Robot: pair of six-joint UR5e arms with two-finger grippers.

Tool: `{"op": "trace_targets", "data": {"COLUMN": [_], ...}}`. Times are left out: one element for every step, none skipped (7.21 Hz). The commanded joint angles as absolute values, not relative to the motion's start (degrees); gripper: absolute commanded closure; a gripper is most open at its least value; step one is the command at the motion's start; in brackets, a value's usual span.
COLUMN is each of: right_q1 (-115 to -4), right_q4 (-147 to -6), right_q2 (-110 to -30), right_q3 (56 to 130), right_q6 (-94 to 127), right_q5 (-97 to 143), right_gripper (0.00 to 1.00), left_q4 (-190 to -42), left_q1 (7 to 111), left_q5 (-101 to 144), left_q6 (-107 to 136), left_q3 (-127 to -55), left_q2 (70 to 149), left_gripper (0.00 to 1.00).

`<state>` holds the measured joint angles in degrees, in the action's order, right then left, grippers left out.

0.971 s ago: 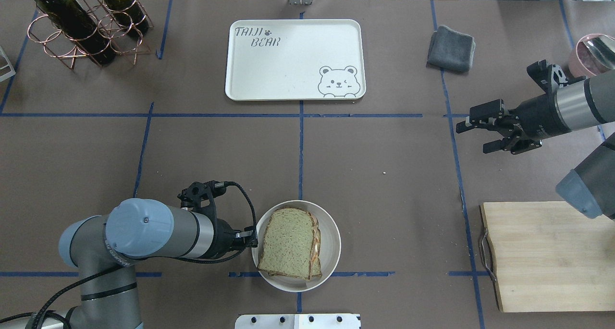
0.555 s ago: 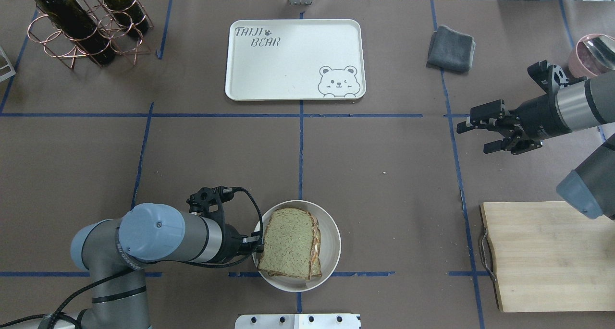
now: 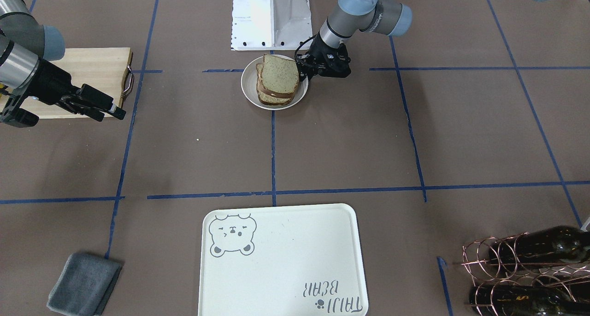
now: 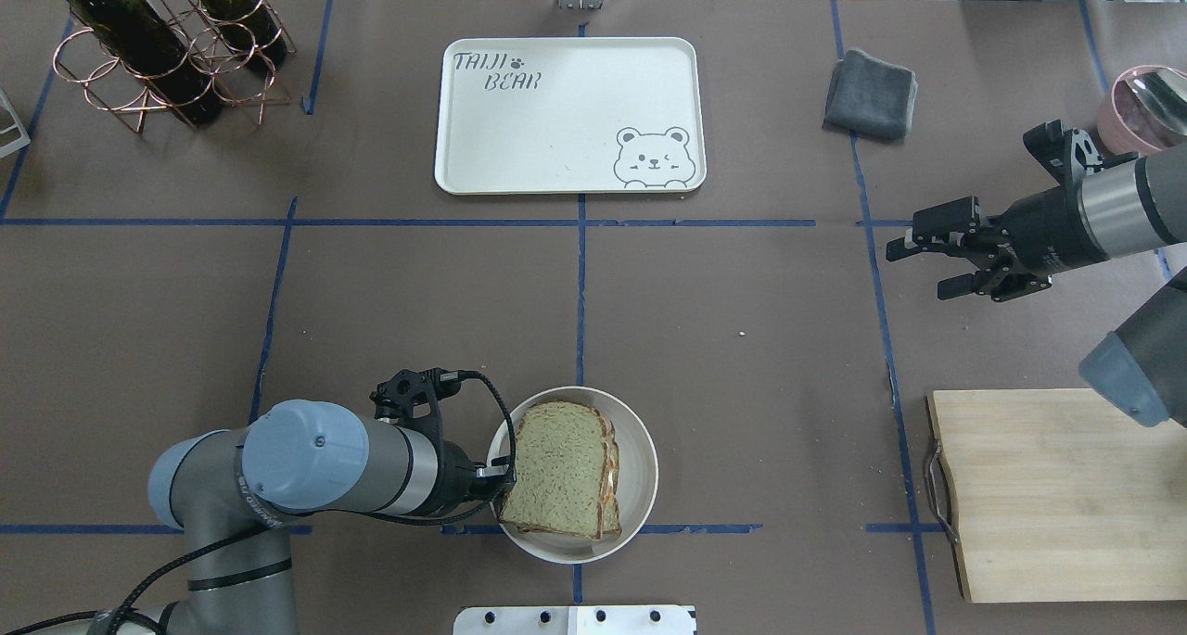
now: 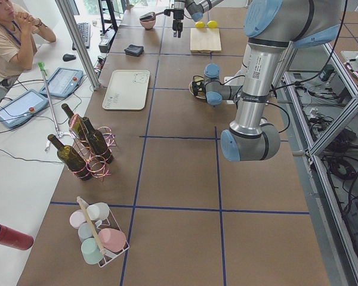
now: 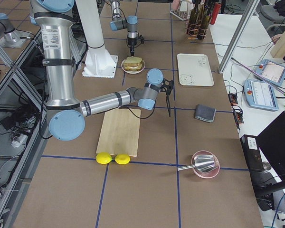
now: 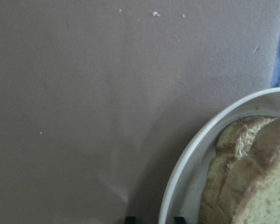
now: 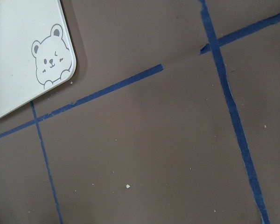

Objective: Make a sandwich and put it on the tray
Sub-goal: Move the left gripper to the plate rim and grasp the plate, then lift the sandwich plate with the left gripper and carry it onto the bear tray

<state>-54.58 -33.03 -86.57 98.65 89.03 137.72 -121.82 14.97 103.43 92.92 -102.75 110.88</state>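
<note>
The sandwich (image 4: 561,468), two speckled tan slices with egg showing at the edge, lies on a small round white plate (image 4: 640,459) near the table's front middle. It also shows in the front-facing view (image 3: 276,78). My left gripper (image 4: 501,482) is closing on the plate's left rim. In the left wrist view its fingertips (image 7: 129,218) stand one on each side of the plate rim (image 7: 196,154). The cream bear tray (image 4: 566,116) lies empty at the far middle. My right gripper (image 4: 918,264) is open and empty, hovering at the right, far from both.
A wooden cutting board (image 4: 1057,496) lies at the front right. A folded grey cloth (image 4: 870,93) sits right of the tray. A copper rack with wine bottles (image 4: 167,51) stands far left. A pink bowl with a metal scoop (image 4: 1141,107) is far right.
My left arm has moved right, bringing its gripper up to the plate's left rim. My right gripper has drifted slightly to the right. Plate and sandwich have not moved.
</note>
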Motion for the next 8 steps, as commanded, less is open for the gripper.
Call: {"op": "trace_targets", "data": {"right_q1": [-54.6,-54.6,-54.6,-54.6,-54.6,-54.6,-54.6,-54.8], "right_q4": [-32.9,-32.8,-32.8,-32.7,-32.7,-32.6,-32.5,-32.4], "right_q2": [-86.7,-86.7,-87.0,-87.2,-87.6,-88.4,-89.8,-90.9], "right_q3": [98.5,98.6,98.6,98.6,98.6,99.0,99.2,99.3], "right_q6": [89.0,89.0,89.0,89.0,88.9,88.8,87.5,86.6], "right_q5": [137.7,137.7,137.7,137.7,137.7,137.7,137.7,137.6], "right_gripper": [0.0,0.0,0.0,0.0,0.0,0.0,0.0,0.0], "left_q4": [-122.1,-122.8,-125.2,-127.3,-128.2,-128.2,-127.4,-127.0], "left_q1": [15.0,15.0,15.2,16.7,19.7,23.0,26.4,29.2], "left_q5": [103.5,103.5,103.5,103.5,103.7,103.8,103.9,104.0], "left_q6": [93.1,95.5,100.9,101.9,102.0,106.2,112.6,116.9], "left_q3": [-103.2,-104.0,-104.9,-105.6,-105.4,-104.9,-103.6,-101.4], "left_q2": [112.3,112.6,112.9,113.4,114.6,116.1,118.4,119.0], "left_gripper": [1.0,1.0,1.0,1.0,1.0,1.0,1.0,1.0]}}
